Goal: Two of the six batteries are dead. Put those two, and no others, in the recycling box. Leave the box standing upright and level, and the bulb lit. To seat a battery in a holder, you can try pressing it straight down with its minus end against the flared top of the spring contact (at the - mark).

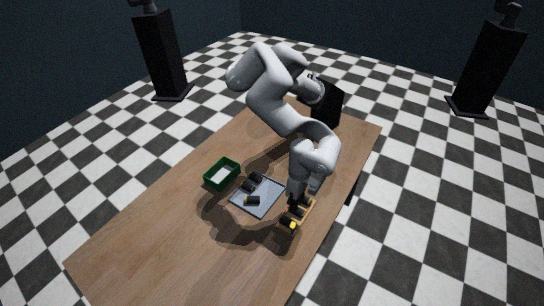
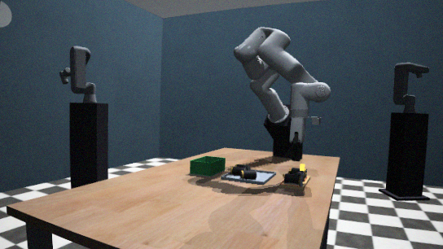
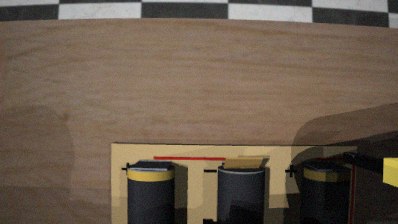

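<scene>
Above the battery holder (image 1: 310, 208) (image 2: 306, 181) (image 3: 118, 185), the half-open gripper (image 1: 298, 201) (image 2: 296, 158) holds nothing, the lit bulb (image 1: 292, 225) (image 2: 302, 167) (image 3: 390, 172) near.

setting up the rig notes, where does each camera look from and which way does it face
Top: high above the table, looking steeply down at box, tray and holder; the arm shows down to the gripper.
Exterior: low past the table's near end, facing the arm and back wall; whole arm shows.
Wrist: on the arm's end, looking down at the holder's edge, table and floor; the dark shapes at the bottom are batteries.
Top and exterior share box, tray and arm.
</scene>
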Tool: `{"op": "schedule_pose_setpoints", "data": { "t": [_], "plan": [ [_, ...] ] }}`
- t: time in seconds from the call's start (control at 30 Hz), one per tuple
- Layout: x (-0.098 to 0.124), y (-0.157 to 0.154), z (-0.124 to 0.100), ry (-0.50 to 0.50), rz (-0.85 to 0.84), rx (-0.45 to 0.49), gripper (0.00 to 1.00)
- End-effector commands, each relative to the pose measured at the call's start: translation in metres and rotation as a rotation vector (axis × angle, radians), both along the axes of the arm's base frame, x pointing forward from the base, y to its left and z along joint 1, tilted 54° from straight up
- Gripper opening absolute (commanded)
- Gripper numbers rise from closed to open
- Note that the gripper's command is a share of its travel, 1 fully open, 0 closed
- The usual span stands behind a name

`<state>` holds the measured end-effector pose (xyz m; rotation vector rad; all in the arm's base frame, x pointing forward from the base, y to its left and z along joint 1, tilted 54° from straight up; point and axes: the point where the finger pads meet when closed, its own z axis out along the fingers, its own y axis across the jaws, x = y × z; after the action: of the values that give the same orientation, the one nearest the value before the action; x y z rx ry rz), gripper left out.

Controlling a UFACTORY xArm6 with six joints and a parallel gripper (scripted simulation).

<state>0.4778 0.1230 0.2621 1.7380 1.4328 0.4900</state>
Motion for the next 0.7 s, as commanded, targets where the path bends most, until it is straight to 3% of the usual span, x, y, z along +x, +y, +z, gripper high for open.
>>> {"op": "schedule_pose_setpoints", "data": {
  "t": [0.0,0.37,0.53,0.67],
  "plan": [
    [0.0,0.001,0.001,-0.002,0.001,0.001,0.51],
    [0.0,0.001,0.001,-0.002,0.001,0.001,0.51],
    [-0.029,0.014,0.024,-0.002,0.001,0.001,0.51],
    [-0.036,0.017,0.03,-0.002,0.001,0.001,0.51]
  ]
}}
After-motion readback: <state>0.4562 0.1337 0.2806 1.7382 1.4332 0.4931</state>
